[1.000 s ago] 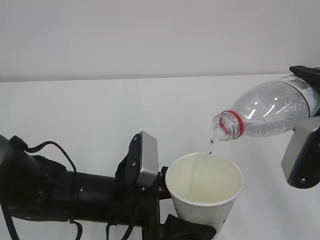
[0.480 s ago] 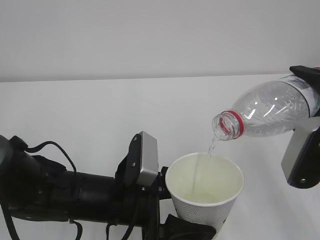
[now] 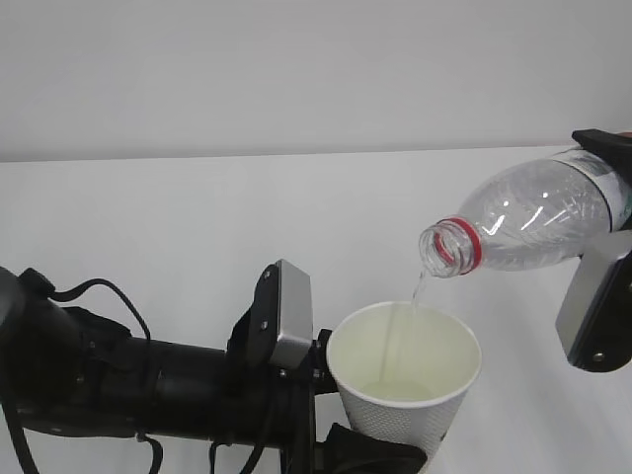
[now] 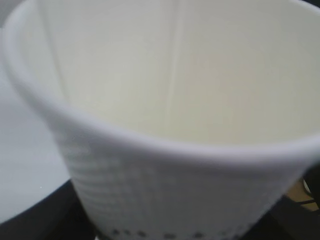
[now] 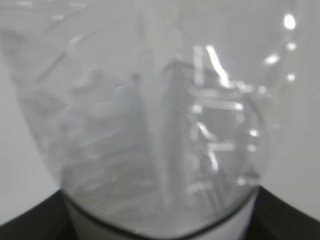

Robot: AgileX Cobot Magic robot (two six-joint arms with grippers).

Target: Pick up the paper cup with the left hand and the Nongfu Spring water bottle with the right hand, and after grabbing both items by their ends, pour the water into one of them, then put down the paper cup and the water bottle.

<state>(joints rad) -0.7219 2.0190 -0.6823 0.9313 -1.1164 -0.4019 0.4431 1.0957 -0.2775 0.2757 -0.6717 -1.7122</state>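
Gripping paper cup (image 3: 405, 380) and bottle (image 3: 528, 225), both pincers part-open.

Tilted bottle (image 3: 528, 222) trickling water (image 3: 418, 288) into upright cup (image 3: 403, 380).

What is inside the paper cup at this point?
A thin stream of water falls from the tilted bottle into the paper cup, and a shallow pool sits at its bottom. The cup's wall hides how deep it is.

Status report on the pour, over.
Left claw shut on paper cup. Right claw shut on tilted water bottle. Thin water stream falling into cup. Nothing in the way.
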